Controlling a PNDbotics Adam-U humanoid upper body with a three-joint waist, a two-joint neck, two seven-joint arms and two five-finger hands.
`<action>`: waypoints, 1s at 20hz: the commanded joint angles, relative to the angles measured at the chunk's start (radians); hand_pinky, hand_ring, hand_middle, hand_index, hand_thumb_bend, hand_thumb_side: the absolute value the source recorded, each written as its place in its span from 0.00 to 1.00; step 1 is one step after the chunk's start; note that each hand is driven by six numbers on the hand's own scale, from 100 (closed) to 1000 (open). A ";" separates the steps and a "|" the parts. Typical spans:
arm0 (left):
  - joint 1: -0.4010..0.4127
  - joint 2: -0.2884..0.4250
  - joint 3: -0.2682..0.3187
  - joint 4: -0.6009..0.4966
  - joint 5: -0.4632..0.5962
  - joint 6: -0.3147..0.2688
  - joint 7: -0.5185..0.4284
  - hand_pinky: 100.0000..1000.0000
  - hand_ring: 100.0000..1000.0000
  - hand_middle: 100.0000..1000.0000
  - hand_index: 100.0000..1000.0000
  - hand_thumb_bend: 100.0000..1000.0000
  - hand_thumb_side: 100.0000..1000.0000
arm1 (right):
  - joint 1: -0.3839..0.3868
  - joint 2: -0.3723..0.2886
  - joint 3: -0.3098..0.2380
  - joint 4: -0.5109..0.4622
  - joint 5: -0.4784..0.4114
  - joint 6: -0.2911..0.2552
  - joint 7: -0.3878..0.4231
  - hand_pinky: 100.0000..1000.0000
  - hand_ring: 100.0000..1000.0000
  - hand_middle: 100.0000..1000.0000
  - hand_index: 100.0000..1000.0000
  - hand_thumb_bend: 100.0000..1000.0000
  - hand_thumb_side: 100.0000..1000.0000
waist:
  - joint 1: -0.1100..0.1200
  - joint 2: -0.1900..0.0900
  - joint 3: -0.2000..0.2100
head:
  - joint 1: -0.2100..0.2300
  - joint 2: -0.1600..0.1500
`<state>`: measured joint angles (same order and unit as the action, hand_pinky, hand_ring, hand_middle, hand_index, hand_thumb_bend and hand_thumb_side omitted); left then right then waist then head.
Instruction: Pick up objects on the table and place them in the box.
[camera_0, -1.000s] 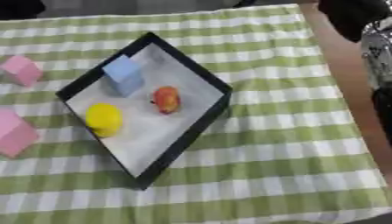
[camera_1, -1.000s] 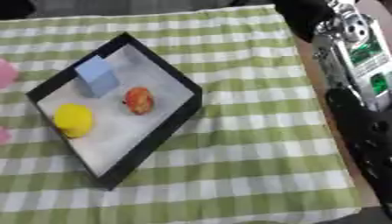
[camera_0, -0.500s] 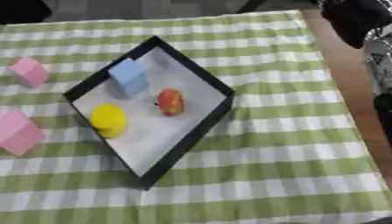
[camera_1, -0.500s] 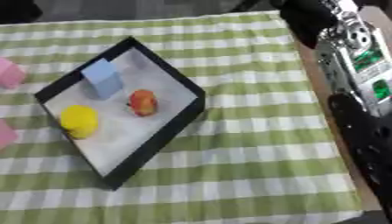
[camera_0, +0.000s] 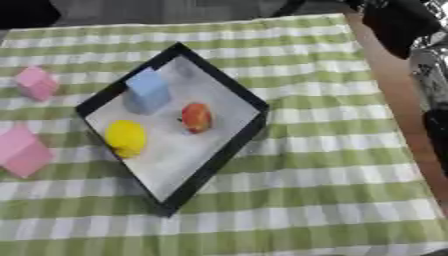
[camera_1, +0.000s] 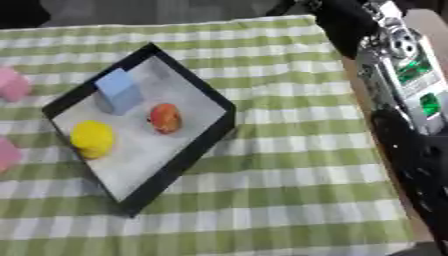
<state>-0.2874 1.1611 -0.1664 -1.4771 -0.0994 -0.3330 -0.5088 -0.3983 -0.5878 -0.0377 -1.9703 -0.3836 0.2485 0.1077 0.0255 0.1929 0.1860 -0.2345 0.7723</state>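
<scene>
Fingers of neither hand show, so their state cannot be told, only the right arm (camera_1: 394, 75) along the right edge, while the black box (camera_0: 229, 150) already holds a blue cube (camera_0: 149, 89), yellow ball (camera_0: 125, 137) and orange-red fruit (camera_0: 197, 117), with two pink blocks (camera_0: 37, 82) waiting left of it on the checked cloth (camera_0: 332, 165).

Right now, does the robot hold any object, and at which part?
Nothing is seen held. The pink blocks lie on the tablecloth; no hand shows, only the right arm.

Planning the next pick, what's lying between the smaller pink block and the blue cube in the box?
In the left eye view, only green checked tablecloth and the box's black wall separate the smaller pink block from the blue cube.
</scene>
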 joint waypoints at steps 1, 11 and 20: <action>0.007 0.052 0.004 -0.019 0.011 0.044 0.034 0.88 0.81 0.76 0.83 0.55 0.46 | -0.005 -0.017 -0.014 -0.020 0.010 0.004 -0.001 0.94 0.72 0.62 0.72 0.00 0.38 | -0.007 -0.014 0.006 | -0.010 -0.002; 0.051 0.070 -0.043 0.010 0.055 0.208 0.197 0.88 0.82 0.77 0.84 0.63 0.74 | -0.036 -0.002 -0.003 0.010 0.021 0.025 0.033 0.94 0.72 0.61 0.73 0.00 0.40 | -0.003 -0.004 -0.007 | -0.001 -0.002; 0.037 0.062 -0.096 -0.079 0.020 0.360 0.276 0.91 0.84 0.77 0.85 0.65 0.76 | -0.043 0.002 0.003 0.016 0.027 0.026 0.045 0.95 0.72 0.62 0.73 0.00 0.41 | -0.004 0.001 -0.013 | 0.041 -0.002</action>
<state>-0.2387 1.1801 -0.2687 -1.5425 -0.0719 0.0070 -0.2376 -0.4267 -0.5726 -0.0299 -1.9505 -0.3642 0.2752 0.1493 0.0255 0.1943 0.1729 -0.2007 0.7723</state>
